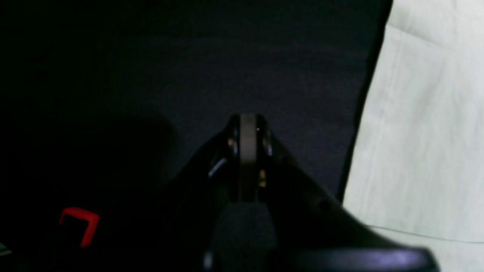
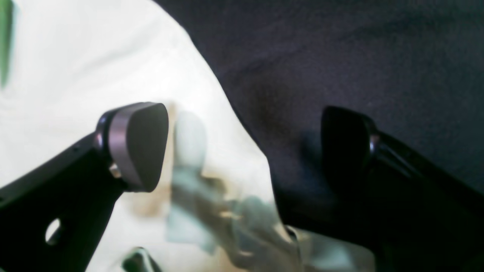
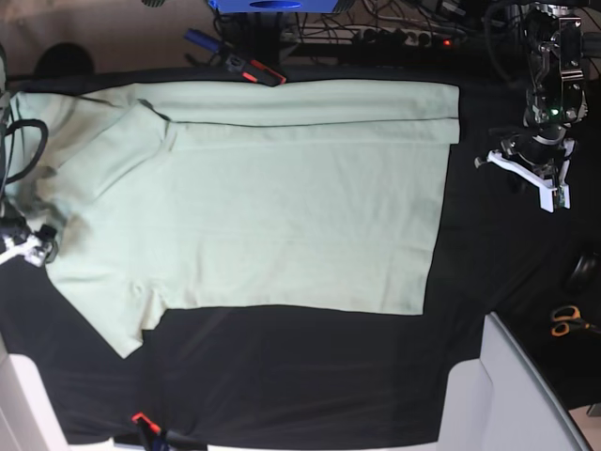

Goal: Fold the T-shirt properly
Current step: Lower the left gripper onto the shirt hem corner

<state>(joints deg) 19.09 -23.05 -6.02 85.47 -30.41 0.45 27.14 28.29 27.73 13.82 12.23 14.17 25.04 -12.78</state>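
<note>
The right gripper [image 2: 245, 147] stood spread wide, one grey-padded finger [image 2: 138, 145] over the pale cloth and the other dark finger over bare black cloth, nothing between them. It sat at the left of the base view, at the sleeve end of the T-shirt [image 3: 282, 216], which lay spread flat across the middle of the black table cloth [image 3: 300, 376], its far long edge folded over in a band. A red-tipped tool [image 3: 255, 72] lay just past the shirt's far edge, and a small red clip [image 3: 143, 420] marked the near table edge. To the right, the left gripper [image 1: 247, 130] was pressed together and empty, hovering over bare black cloth beside the shirt's hem. Orange-handled scissors [image 3: 568, 321] lay well apart at far right. Only the left wrist view showed a red corner mark [image 1: 81, 223]. The right wrist view showed rumpled, blurred folds under the gripper; the fabric looked soft and matte.
</note>
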